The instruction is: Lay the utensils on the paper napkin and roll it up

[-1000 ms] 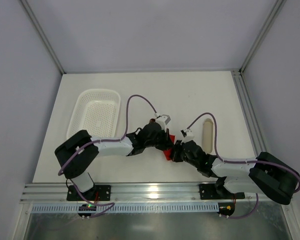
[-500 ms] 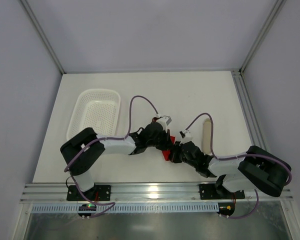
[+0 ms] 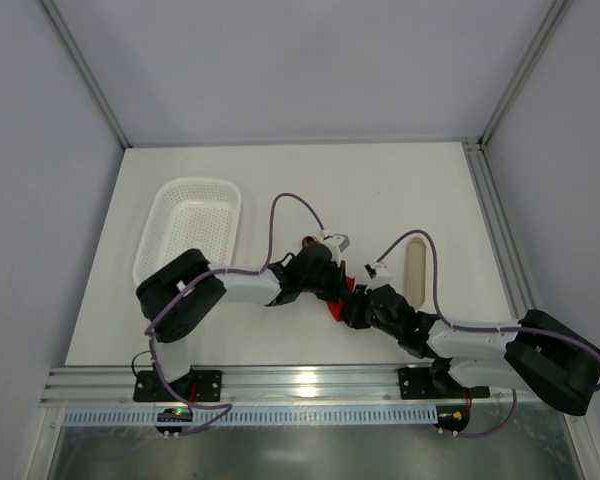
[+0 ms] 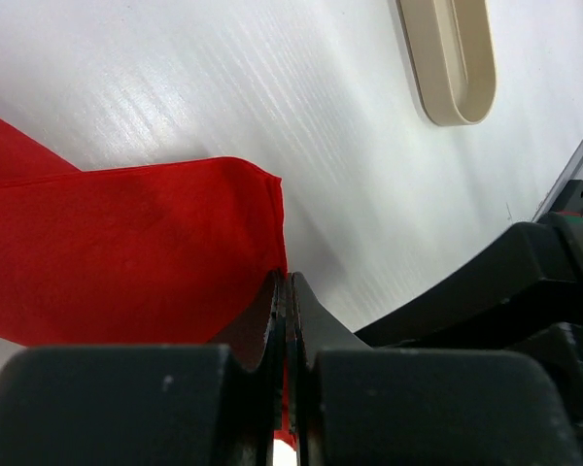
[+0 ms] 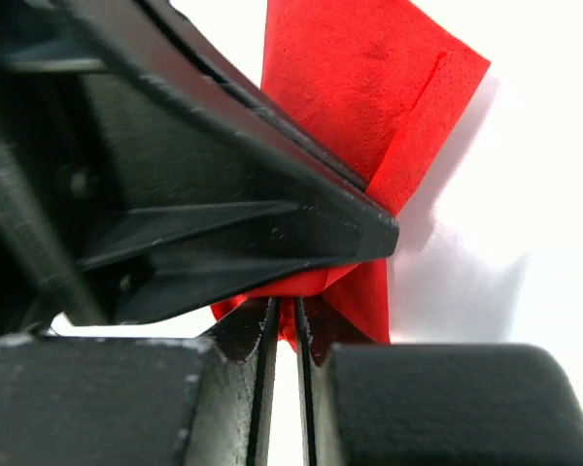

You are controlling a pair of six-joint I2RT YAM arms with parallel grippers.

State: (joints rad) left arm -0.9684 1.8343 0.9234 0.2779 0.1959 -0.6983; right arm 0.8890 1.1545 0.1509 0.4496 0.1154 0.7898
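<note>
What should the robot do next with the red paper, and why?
Probably both grippers should roll the pinched edge over a little, tightening the bundle. The left gripper and right gripper are each shut on the red paper napkin, which lies folded and loose, not yet a neat roll.

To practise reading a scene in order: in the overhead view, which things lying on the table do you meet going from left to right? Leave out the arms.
white basket → red napkin → beige tray
</note>
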